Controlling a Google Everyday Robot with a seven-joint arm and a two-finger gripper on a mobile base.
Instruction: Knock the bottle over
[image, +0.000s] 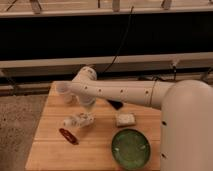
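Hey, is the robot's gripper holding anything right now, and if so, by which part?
Cannot be told. The gripper is hidden behind the arm, just above the bottle, which lies tipped on its side on the table.

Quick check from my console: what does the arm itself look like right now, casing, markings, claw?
The arm is a smooth white tube with a row of small dark dots along its side and a rounded white joint. The claw is at its far end, above the toppled bottle.

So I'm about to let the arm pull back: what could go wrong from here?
The bottle lies on its side beside the red thing; it might roll into it or toward the table edge. The gripper hangs just above the bottle, so retreating could drag it.
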